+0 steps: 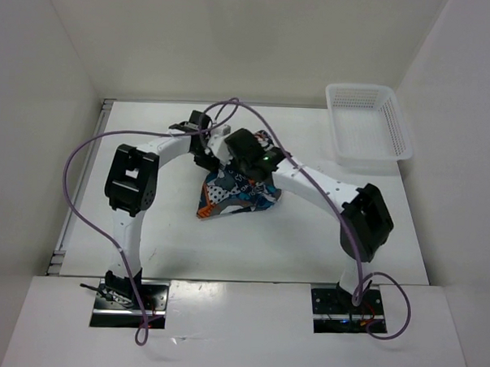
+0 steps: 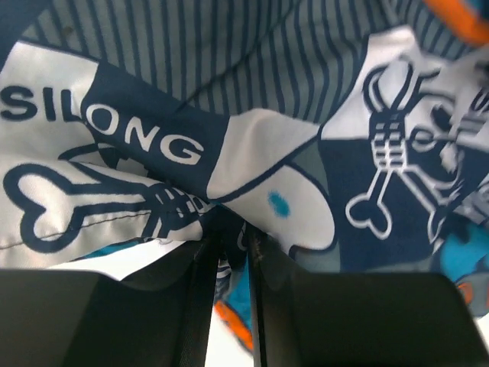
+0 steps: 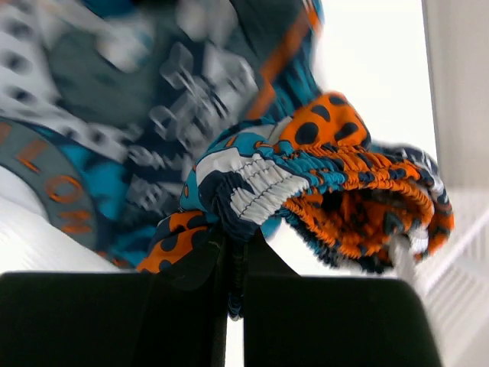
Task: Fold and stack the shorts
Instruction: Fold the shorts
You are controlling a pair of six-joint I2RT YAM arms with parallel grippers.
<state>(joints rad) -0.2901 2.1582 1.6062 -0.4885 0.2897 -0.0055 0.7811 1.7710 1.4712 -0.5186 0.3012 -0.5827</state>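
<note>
Starting with the table [image 1: 267,241], broad and pale; the white mesh basket [image 1: 365,124] sits at its far right corner; the shorts [image 1: 232,195] are bunched well to the left of that basket and nearer the arm bases, their top gathered up at the two grippers, their lower edge apparently on the table. Down to the smaller players: the right gripper [image 3: 233,245], the one closer to the basket, is clamped tight on the elastic waistband [image 3: 336,176]; the left gripper [image 2: 229,229], farther from the basket, has its jaws narrow with a fold of printed cloth pinched between them. The danger, as I read it: both pinches are small and close together on crumpled cloth; a brisk pull apart could slide that thin left fold free; either jaw may have caught two layers, and then the shorts won't open flat for folding.
</note>
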